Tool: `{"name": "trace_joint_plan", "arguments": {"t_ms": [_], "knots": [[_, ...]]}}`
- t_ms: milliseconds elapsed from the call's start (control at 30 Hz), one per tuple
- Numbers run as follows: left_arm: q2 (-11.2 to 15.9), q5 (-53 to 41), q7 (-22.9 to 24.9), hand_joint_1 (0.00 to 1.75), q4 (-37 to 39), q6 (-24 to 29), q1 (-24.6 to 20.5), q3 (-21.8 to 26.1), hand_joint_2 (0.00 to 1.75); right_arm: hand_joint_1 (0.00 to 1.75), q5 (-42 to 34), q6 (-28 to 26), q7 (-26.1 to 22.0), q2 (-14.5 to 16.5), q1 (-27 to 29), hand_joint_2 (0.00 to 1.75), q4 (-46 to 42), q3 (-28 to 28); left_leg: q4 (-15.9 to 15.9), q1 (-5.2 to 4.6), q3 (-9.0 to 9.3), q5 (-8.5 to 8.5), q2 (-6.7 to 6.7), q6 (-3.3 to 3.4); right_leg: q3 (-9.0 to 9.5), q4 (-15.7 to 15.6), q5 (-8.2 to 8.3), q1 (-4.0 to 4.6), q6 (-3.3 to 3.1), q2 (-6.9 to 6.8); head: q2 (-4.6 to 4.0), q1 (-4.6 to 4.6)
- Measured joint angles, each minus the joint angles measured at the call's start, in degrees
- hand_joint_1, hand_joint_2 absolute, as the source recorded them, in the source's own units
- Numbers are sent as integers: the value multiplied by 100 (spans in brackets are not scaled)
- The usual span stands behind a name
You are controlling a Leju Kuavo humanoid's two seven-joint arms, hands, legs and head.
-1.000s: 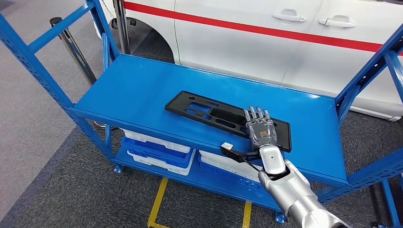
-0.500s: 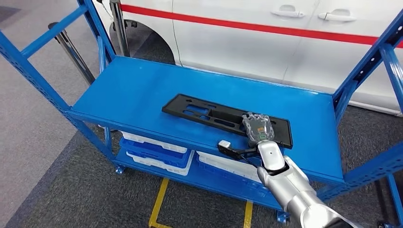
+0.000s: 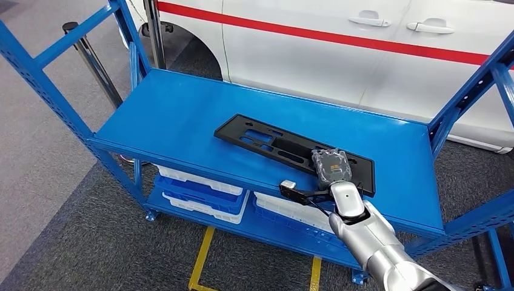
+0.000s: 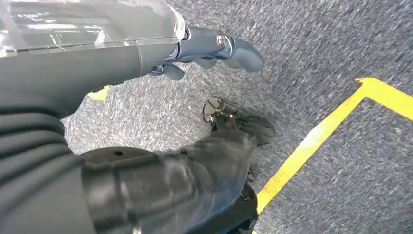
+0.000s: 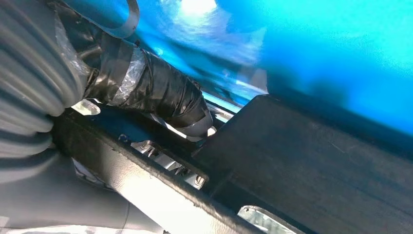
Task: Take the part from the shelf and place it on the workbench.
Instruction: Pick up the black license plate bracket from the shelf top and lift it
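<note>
Head view: long black part [image 3: 291, 150] lying flat on blue shelf [image 3: 176, 118], running from 10 o'clock to 4 o'clock. Right hand [image 3: 331, 165] at the part's 4 o'clock end, fingers curled down over its near edge, grasping it. White car [image 3: 339, 54] at 12 o'clock beyond the shelf; white trays [image 3: 200, 182] on the lower level.

Left wrist view: left hand [image 4: 209, 48] over grey carpet with yellow line [image 4: 311, 141], fingers loosely spread, grasping nothing.

Right wrist view: thumb [image 5: 160, 95] pressed against the part's edge [image 5: 311, 161].

Place: car workshop or factory floor
Signs: blue steel rack [image 3: 182, 115], white car [image 3: 339, 54], yellow floor tape [image 3: 201, 257], grey carpet [image 3: 54, 182]
</note>
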Motion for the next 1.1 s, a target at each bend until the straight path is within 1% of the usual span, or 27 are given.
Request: {"name": "trace_joint_plan", "arguments": {"t_ms": [33, 67, 100, 133, 167, 200, 233, 267, 300, 400, 433, 467, 500, 567, 600, 633, 667, 733, 767, 800, 833, 900, 933, 967, 1000, 1067, 1100], "knots": [[1, 9, 37, 0, 0, 20, -5, 1, 175, 175, 25, -76, 18, 0, 13, 175, 0, 3, 1, -5, -8, 1, 3, 15, -185, 380, -186, -4, 13, 1, 0, 0], [2, 23, 81, 0, 0, 39, -8, 3, 175, 175, 71, -198, 51, 0, 36, 175, -1, 5, 5, -9, -14, 1, 4, 23, -360, 733, -316, -9, 25, 1, 0, -1], [1, 39, 121, 0, 0, 58, -10, 7, 175, 175, 137, -352, 99, 0, 65, 175, -3, 8, 9, -12, -16, -1, 2, 23, -470, 945, -348, -15, 32, 1, 0, 0], [0, 55, 157, 0, 0, 74, -10, 12, 175, 175, 227, -541, 160, 1, 100, 175, -15, 10, 15, -12, -16, -5, -4, 21, -477, 940, -263, -21, 34, 0, 0, 0], [-3, 67, 192, 0, 0, 87, -12, 17, 175, 175, 342, -763, 227, 2, 146, 175, -41, 10, 26, -11, -14, -11, -13, 14, -383, 720, -86, -27, 28, 0, 0, 1], [-7, 74, 228, 0, 0, 103, -14, 22, 175, 175, 481, -1013, 292, 3, 195, 175, -84, 10, 42, -11, -14, -21, -24, 2, -215, 346, 133, -31, 15, -1, 0, 2], [-10, 78, 264, 0, 0, 118, -18, 26, 175, 175, 639, -1279, 347, 8, 244, 175, -139, 10, 73, -24, -30, -32, -32, -18, -53, -26, 291, -22, -2, 1, 0, 1], [-13, 74, 290, 0, 0, 130, -21, 29, 175, 175, 786, -1520, 387, 19, 293, 175, -207, 10, 101, -34, -54, -38, -37, -42, 55, -299, 391, -17, -22, 4, 0, -1], [-14, 66, 304, 0, 0, 139, -26, 31, 175, 175, 921, -1732, 413, 31, 346, 175, -284, 10, 124, -45, -81, -38, -39, -67, 102, -448, 427, -7, -42, 8, 0, -3], [-14, 28, 306, 0, 0, 134, -33, 34, 175, 175, 1246, -2192, 421, 65, 584, 175, -614, -42, 139, -42, -127, -39, -47, -150, 74, -500, 441, 2, -132, 5, 0, -5], [-14, 13, 306, 0, 0, 128, -31, 34, 175, 175, 1312, -2296, 400, 79, 680, 175, -773, -82, 197, -36, -154, -112, -50, -180, 67, -516, 460, -3, -175, -1, 0, -6], [-14, -2, 306, 0, 0, 120, -29, 34, 175, 175, 1349, -2371, 367, 97, 781, 175, -954, -134, 354, -29, -215, -257, -52, -206, 55, -534, 486, -12, -218, -8, 0, -8], [-14, -15, 306, 0, 0, 111, -28, 34, 175, 175, 1361, -2418, 319, 124, 884, 175, -1156, -193, 622, -21, -317, -463, -50, -227, 38, -541, 506, -13, -249, -13, 0, -10], [-15, -42, 306, 0, 0, 79, -28, 34, 175, 175, 1379, -2464, 194, 178, 1137, 175, -1601, -342, 1348, -16, -576, -884, -48, -256, -13, -538, 535, 7, -288, -25, 0, -13], [-17, -60, 306, 0, 1, 62, -27, 33, 175, 175, 1382, -2472, 120, 205, 1284, 175, -1831, -424, 1616, -15, -654, -997, -48, -260, -41, -533, 552, 20, -299, -34, 0, -13], [-21, -76, 306, 0, 1, 49, -26, 33, 175, 175, 1385, -2475, 55, 229, 1426, 175, -2051, -500, 1694, -16, -638, -1006, -48, -255, -73, -525, 571, 33, -306, -42, 0, -13], [-24, -90, 306, 0, 2, 41, -25, 32, 175, 175, 1385, -2476, 7, 255, 1552, 175, -2250, -564, 1539, -18, -508, -911, -48, -239, -105, -513, 592, 42, -309, -45, 0, -13], [-26, -104, 306, 0, 2, 38, -33, 31, 175, 175, 1386, -2476, -37, 297, 1721, 175, -2569, -659, 748, -32, -20, -617, -49, -174, -161, -493, 640, 55, -296, -41, 0, -13], [-25, -108, 306, 0, 1, 36, -41, 30, 175, 175, 1387, -2477, -44, 310, 1768, 175, -2691, -698, 387, -49, 178, -510, -47, -147, -180, -486, 665, 63, -278, -40, 0, -11], [-23, -110, 306, 0, 1, 32, -49, 28, 175, 175, 1387, -2478, -56, 321, 1802, 175, -2797, -737, 161, -67, 292, -454, -47, -125, -194, -484, 694, 64, -251, -40, 0, -11], [-22, -112, 306, 0, 1, 25, -55, 27, 175, 175, 1387, -2478, -79, 333, 1838, 175, -2898, -775, 71, -87, 320, -439, -46, -110, -203, -486, 725, 61, -219, -42, 0, -10], [-23, -121, 314, 0, 2, 8, -51, 25, 175, 175, 1387, -2479, -143, 356, 1931, 175, -3084, -849, 48, -95, 289, -346, -41, -71, -216, -502, 785, 54, -151, -43, 0, -10], [-25, -127, 319, 0, 2, -1, -49, 23, 175, 175, 1387, -2482, -177, 365, 1980, 175, -3164, -879, 19, -85, 274, -283, -28, -38, -235, -483, 753, 48, -120, -35, 0, -9], [-27, -133, 327, 0, 3, -6, -48, 22, 175, 175, 1387, -2484, -207, 371, 2023, 175, -3233, -906, -10, -72, 243, -213, -13, 2, -279, -395, 629, 43, -94, -25, 0, -6], [-28, -138, 336, 0, 4, -14, -50, 20, 175, 175, 1387, -2487, -238, 372, 2061, 175, -3292, -934, -33, -59, 197, -144, 1, 37, -351, -200, 410, 37, -70, -15, 0, -3], [-29, -149, 352, 0, 4, -27, -55, 14, 175, 175, 1383, -2490, -301, 372, 2135, 175, -3388, -993, -26, -66, 63, -40, 12, 73, -531, 466, -144, 9, -26, -6, 0, 2], [-29, -157, 360, 0, 4, -35, -54, 10, 175, 175, 1379, -2490, -341, 372, 2173, 175, -3426, -1022, -15, -67, -12, 7, 13, 69, -586, 792, -316, -5, -4, -6, 0, 1]]}}
